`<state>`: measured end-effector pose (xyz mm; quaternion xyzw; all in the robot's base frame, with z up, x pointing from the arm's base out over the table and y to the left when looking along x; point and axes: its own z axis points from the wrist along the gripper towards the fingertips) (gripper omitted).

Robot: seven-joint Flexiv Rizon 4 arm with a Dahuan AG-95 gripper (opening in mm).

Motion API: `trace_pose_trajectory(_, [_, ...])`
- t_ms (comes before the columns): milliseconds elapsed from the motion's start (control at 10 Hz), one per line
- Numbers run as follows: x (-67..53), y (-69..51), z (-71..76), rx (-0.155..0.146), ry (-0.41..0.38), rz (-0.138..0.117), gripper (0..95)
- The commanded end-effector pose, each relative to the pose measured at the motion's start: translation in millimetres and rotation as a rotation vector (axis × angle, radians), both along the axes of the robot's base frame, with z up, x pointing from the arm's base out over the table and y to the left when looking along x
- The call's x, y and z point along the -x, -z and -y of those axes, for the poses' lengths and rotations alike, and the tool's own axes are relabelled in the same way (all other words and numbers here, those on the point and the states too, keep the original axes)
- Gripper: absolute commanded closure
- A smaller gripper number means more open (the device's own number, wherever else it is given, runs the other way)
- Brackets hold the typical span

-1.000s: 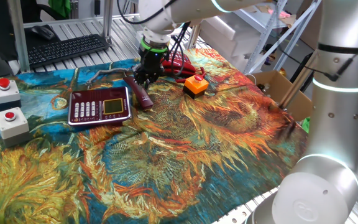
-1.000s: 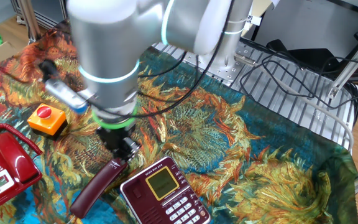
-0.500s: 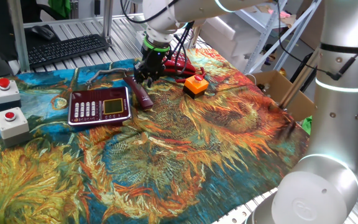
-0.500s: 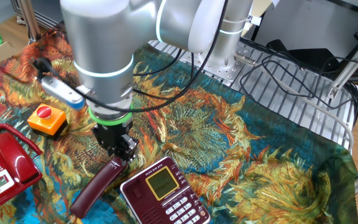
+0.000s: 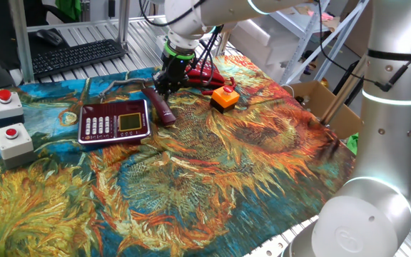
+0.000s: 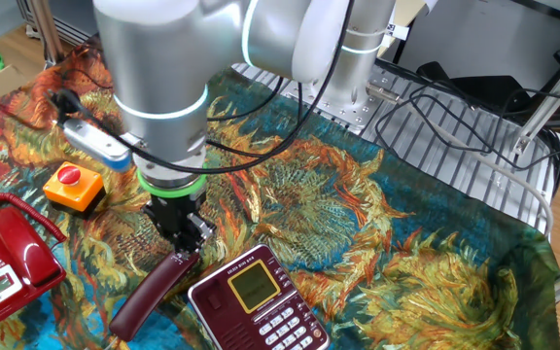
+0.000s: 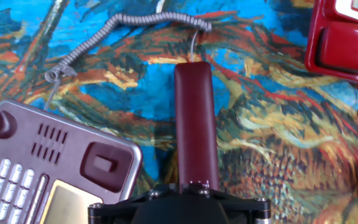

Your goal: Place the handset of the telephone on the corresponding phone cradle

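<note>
The handset (image 7: 195,121) is lying below the gripper (image 6: 185,240) beside the phone cradle (image 6: 258,299); the grey cord (image 7: 120,30) is being revealed fully only in hand view.

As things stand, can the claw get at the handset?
Probably yes. The claw hangs right over the near end of the handset, which lies flat on the cloth beside the cradle, with nothing on top of it.

Metal-slatted bench (image 5: 77,32), black keyboard (image 5: 77,56), perhaps a cardboard box (image 5: 318,100) beyond.
</note>
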<state>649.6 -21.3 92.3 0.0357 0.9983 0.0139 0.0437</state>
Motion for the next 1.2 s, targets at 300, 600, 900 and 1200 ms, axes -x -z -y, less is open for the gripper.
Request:
trace_pose_trajectory(300, [-3.1,0.9,-0.1,-0.017,-0.023,-0.049,95.0])
trace_pose_trajectory(600, [-3.1,0.9,-0.1,0.007,-0.015,-0.059,95.0])
trace_pose_trajectory(900, [-3.1,0.9,-0.1,0.024,-0.022,-0.065,95.0])
trace_pose_trajectory(1200, [-3.1,0.9,-0.1,0.025,-0.028,-0.058,57.0])
